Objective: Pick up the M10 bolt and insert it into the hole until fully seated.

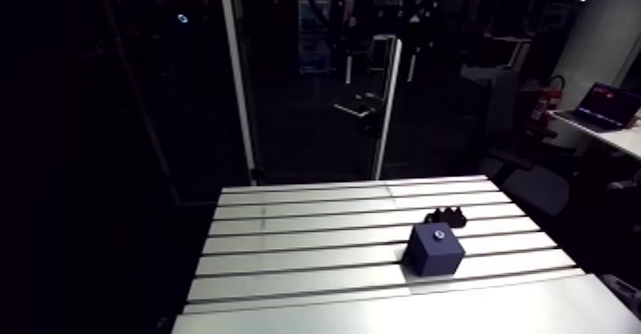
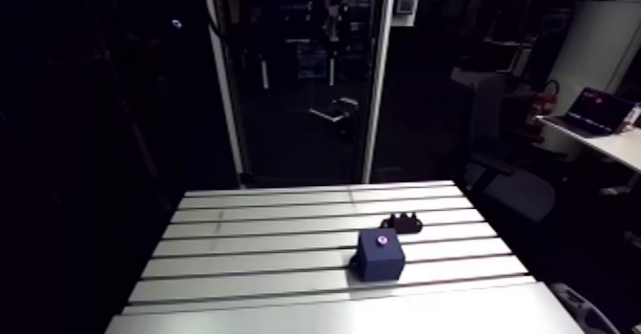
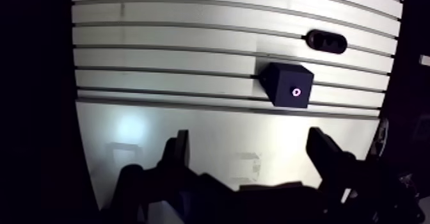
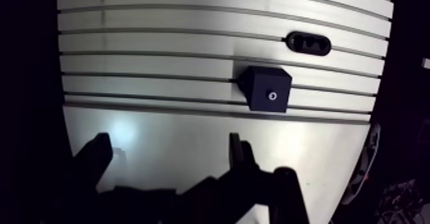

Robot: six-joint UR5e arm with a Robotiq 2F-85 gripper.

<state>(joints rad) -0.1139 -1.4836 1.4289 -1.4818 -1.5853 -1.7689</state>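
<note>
The gripper [image 3: 249, 137] hangs over the smooth, unslotted strip of the counter [image 3: 160, 73], on the near side of the cube [image 3: 278, 86] and well short of it, looking down. Its two dark fingers [image 3: 180, 151] are spread wide, with only bare, glaring metal showing between them. They grasp nothing. The counter is pale aluminium. Its long parallel slots run crosswise under the cube, and the strip below the gripper is flat and shiny enough to throw back a soft patch of light. The cube is a small dark blue block with sharp edges and a matt skin, standing square on the slotted part. A bolt stands up from the middle of its top face, its head showing as a small bright ring. Just beyond the cube, on the side away from the gripper and not touching it, lies a low black oval holder [image 3: 310, 41]. In the arm view, dark rounded studs [image 1: 445, 211] rise from it, but which of them, if any, is the M10 bolt cannot be told.
</note>
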